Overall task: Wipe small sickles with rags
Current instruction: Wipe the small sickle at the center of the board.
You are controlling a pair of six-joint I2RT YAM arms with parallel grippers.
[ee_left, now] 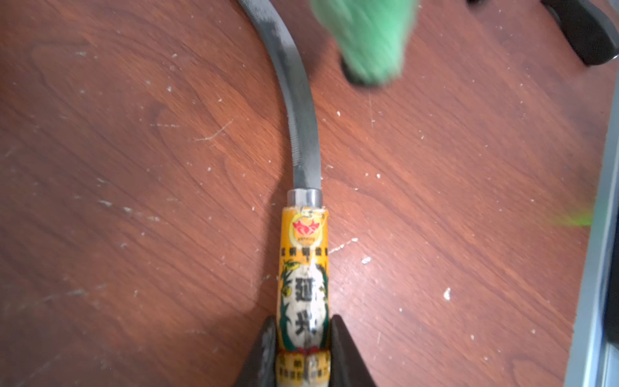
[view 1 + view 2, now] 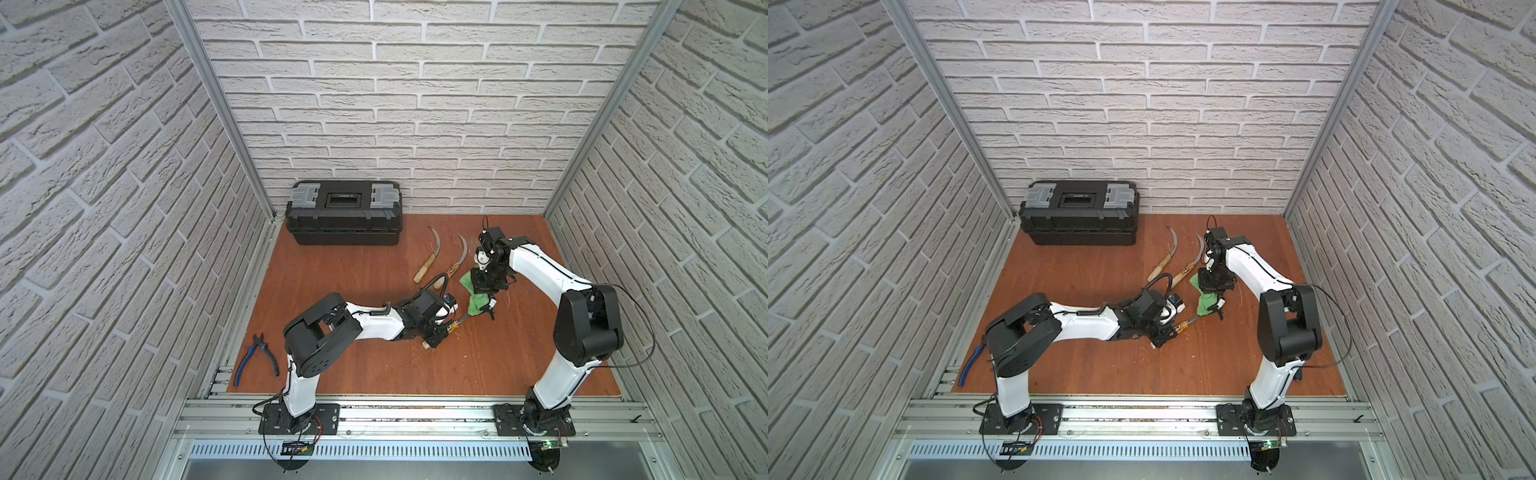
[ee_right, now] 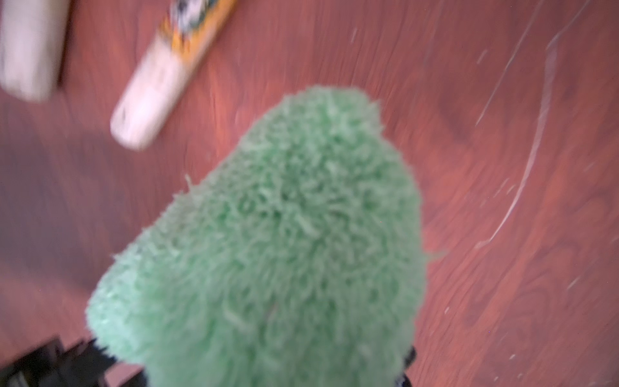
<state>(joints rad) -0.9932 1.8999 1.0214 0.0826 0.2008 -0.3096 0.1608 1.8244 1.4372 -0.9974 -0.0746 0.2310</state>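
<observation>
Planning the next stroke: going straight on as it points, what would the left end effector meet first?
Probably the table top, below the handle of the sickle it holds; depth is unclear.

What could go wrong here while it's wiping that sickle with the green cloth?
The serrated blade may snag the fluffy green cloth in the right hand. The left hand pinches only the labelled handle, so pressing might twist the sickle. A neighbouring sickle lies close and could get knocked.
</observation>
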